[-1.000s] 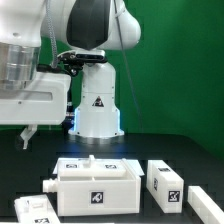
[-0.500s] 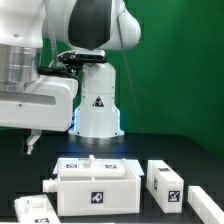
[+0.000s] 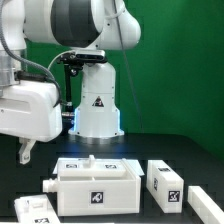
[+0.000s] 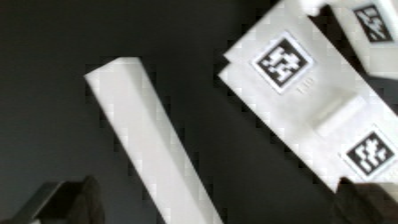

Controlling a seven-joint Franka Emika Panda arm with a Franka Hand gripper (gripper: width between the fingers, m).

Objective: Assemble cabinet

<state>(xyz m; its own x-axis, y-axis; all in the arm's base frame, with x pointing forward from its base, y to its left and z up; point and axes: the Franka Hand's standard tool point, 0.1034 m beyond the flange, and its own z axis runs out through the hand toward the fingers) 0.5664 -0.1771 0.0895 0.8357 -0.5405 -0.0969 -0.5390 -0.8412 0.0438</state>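
The gripper (image 3: 25,150) stands open. In the wrist view its two dark fingertips (image 4: 61,200) sit well apart at opposite sides of the frame, with nothing clamped between them. It hangs above the black table (image 3: 190,150) at the exterior view's left and touches no part. That view shows only one finger, below the white hand housing. Beneath the gripper, the wrist view shows a long white slat (image 4: 151,150) lying flat on the table. Beside it, across a dark gap, lies a tagged white panel (image 4: 306,95) bearing two black-and-white tags. Which part in the exterior view this panel matches cannot be told. The cabinet lies in loose parts on the near half of the table. Its box-shaped body (image 3: 95,187) sits at centre with a tag on its near face, to the right of the gripper and nearer the camera. A small white piece (image 3: 48,185) lies just beside the body's left end, and a left block (image 3: 30,208) with a tag lies at the near left. A right block (image 3: 165,183) with a tag stands just beside the body's right end. An edge block (image 3: 205,205) lies further right and nearer, cut off by the frame. The robot base (image 3: 97,105), with a tag on its front, stands on the far side behind the body.
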